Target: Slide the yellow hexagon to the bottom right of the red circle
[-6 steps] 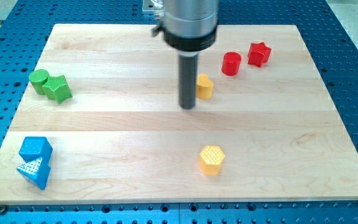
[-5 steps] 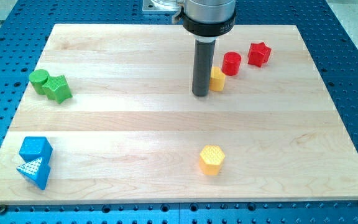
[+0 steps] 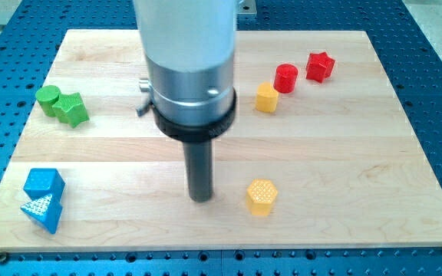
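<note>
The yellow hexagon (image 3: 262, 196) lies near the view's bottom, right of centre. The red circle (image 3: 285, 78) stands in the upper right, far above the hexagon. My tip (image 3: 200, 198) rests on the board just left of the yellow hexagon, with a small gap between them. A second, smaller yellow block (image 3: 266, 98), whose shape I cannot make out, sits against the red circle's lower left.
A red star (image 3: 320, 67) stands right of the red circle. A green circle (image 3: 48, 96) and a green star-like block (image 3: 72, 109) sit together at the left. Two blue blocks (image 3: 44, 182) (image 3: 41, 211) lie at the bottom left. The wooden board (image 3: 359, 169) ends close below the hexagon.
My tip pushed the small yellow block right, up to the red circle, then moved down and left to the yellow hexagon's left side. The hexagon has not moved.
</note>
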